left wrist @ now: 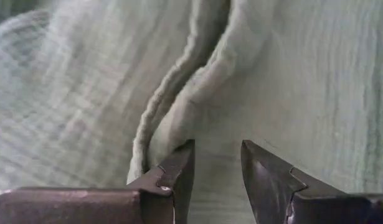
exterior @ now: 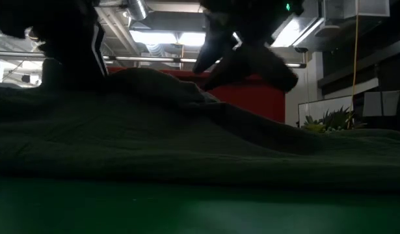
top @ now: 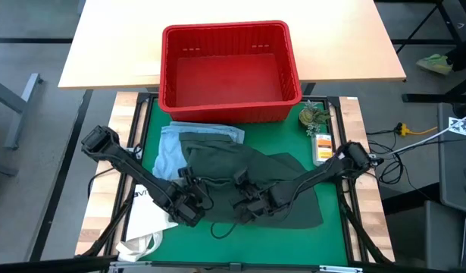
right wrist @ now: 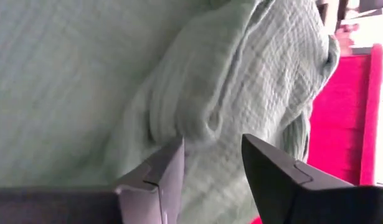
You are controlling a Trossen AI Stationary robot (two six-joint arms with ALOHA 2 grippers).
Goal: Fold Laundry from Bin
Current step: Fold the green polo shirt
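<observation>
While "VI" shows on the tote bag (top: pixel 145 208) — both grippers meet cloth.

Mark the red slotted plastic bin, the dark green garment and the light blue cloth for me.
red slotted plastic bin (top: pixel 166 68): high view, bare left wall.
dark green garment (top: pixel 282 171): high view, flat right part.
light blue cloth (top: pixel 166 155): high view, exposed left part beside the green garment.

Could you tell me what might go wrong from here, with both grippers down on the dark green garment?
1. The left gripper straddles a raised fold of the dark green garment; closing could pinch extra layers.
2. The right gripper, jaws apart at a bunched ridge, may let it slump.
3. The garment overlaps the light blue cloth, which might drag along.
</observation>
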